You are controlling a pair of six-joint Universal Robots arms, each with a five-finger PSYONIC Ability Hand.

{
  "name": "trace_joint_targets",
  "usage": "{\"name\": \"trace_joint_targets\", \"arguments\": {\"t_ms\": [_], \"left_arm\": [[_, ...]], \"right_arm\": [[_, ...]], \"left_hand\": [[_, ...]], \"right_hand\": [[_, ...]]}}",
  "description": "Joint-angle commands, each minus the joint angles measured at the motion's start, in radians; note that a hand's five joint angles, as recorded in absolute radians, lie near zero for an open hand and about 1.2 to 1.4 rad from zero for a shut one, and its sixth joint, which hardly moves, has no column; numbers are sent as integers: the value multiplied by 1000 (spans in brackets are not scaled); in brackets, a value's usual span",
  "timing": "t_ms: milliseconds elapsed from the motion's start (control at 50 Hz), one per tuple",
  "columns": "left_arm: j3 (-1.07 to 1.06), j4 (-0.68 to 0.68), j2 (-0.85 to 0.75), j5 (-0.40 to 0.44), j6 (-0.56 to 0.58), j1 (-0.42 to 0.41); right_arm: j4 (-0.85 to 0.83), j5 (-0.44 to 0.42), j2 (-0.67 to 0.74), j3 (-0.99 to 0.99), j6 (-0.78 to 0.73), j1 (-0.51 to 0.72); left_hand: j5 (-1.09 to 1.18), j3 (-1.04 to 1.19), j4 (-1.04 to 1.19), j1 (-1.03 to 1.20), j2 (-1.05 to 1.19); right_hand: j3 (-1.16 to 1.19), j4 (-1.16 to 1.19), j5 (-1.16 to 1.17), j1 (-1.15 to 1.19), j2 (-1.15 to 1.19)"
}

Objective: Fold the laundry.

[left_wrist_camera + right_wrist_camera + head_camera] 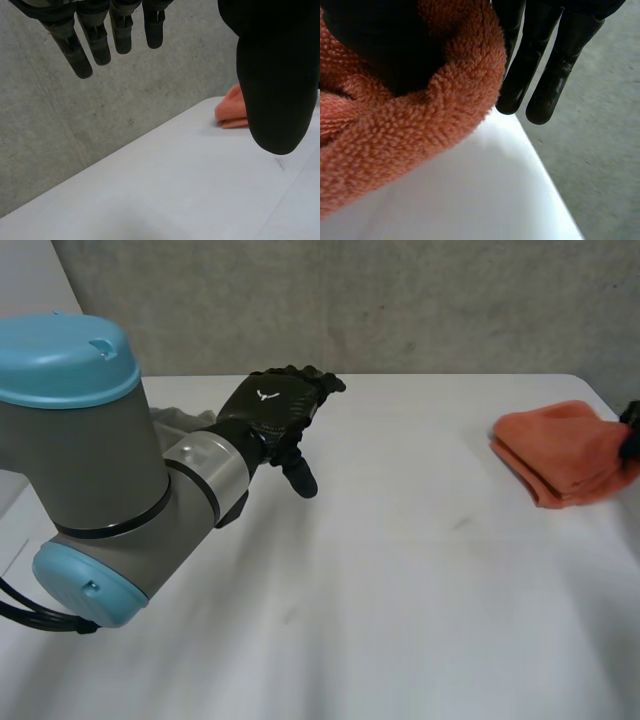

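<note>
No word or number can be read, neither on the arms' light-blue caps nor on the folded orange towel (560, 455). The one sign is a small white emblem (265, 395) printed on the black back of the left hand (275, 410): a mark like a pair of spread wings meeting in a point, with no lettering beside it

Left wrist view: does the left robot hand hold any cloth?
No, the left robot hand has straight fingers above the table, away from the orange towel.
</note>
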Motion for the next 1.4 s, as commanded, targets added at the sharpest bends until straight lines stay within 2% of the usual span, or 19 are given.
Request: {"name": "trace_joint_targets", "arguments": {"t_ms": [20, 160, 300, 380, 460, 660, 800, 880, 980, 1020, 1060, 1120, 1180, 1240, 1280, 1340, 1400], "left_arm": [[0, -1, -7, 0, 0, 0], [3, 0, -7, 0, 0, 0], [6, -1, -7, -2, 0, 0], [11, 0, -7, -2, 0, 0], [11, -1, -7, -2, -2, 0], [6, -3, 0, -2, -3, 5], [6, -3, 8, 0, -3, 5], [0, -3, 9, 1, -6, 3], [-6, -4, 9, 0, -6, 8], [-9, -6, 13, -2, -6, 14], [-23, -6, 25, -2, -6, 31], [-46, 0, 58, 3, -2, 61], [-58, 3, 80, 6, -3, 95], [-71, 16, 97, 6, -2, 147], [-77, 28, 100, 6, 3, 184], [-77, 42, 98, 6, 5, 224], [-75, 60, 98, 9, 6, 297]], "right_arm": [[0, 41, -12, 60, -39, -51], [1, 112, -21, 74, -65, -88], [0, 147, -53, 115, -87, -86], [4, 139, -72, 143, -90, -88], [52, 138, -92, 184, -101, -85], [161, 99, -253, 404, -154, -105], [166, 69, -388, 569, -363, -223], [169, 67, -408, 597, -473, -261], [189, 99, -400, 565, -653, -295], [189, 138, -400, 537, -705, -307], [184, 216, -408, 482, -750, -312], [158, 268, -417, 401, -741, -307], [124, 259, -446, 375, -707, -295], [87, 233, -549, 393, -607, -206], [67, 189, -637, 433, -514, -116], [51, 132, -708, 502, -426, -31], [8, 57, -776, 617, -320, 68]], "left_hand": [[-43, -34, -27, -14, -29], [-43, -34, -27, -14, -29], [-43, -34, -27, -14, -29], [-43, -34, -27, -14, -29], [-43, -34, -27, -14, -29], [-43, -34, -27, -14, -29], [-43, -34, -27, -14, -29], [-43, -34, -27, -14, -29], [-43, -34, -27, -14, -29], [-43, -34, -27, -14, -29], [-43, -34, -27, -14, -29], [-43, -34, -27, -14, -29], [-44, -35, -28, -15, -30], [-44, -35, -28, -15, -30], [-44, -35, -28, -15, -30], [-44, -35, -28, -15, -30], [-44, -35, -28, -15, -30]], "right_hand": [[216, 210, 237, 435, 218], [216, 210, 237, 435, 218], [216, 210, 237, 435, 218], [180, 173, 200, 399, 181], [-1005, -1012, -984, -786, -1004], [-1005, -1012, -984, -786, -1004], [-1005, -1012, -984, -786, -1004], [-1005, -1012, -984, -786, -1004], [-1005, -1012, -984, -786, -1004], [-1005, -1012, -984, -786, -1004], [-1005, -1012, -984, -786, -1004], [-1005, -1012, -984, -786, -1004], [-1005, -1012, -984, -786, -1004], [-1005, -1012, -984, -786, -1004], [-1005, -1012, -984, -786, -1004], [-1005, -1012, -984, -786, -1004], [-1005, -1012, -984, -786, -1004]]}}
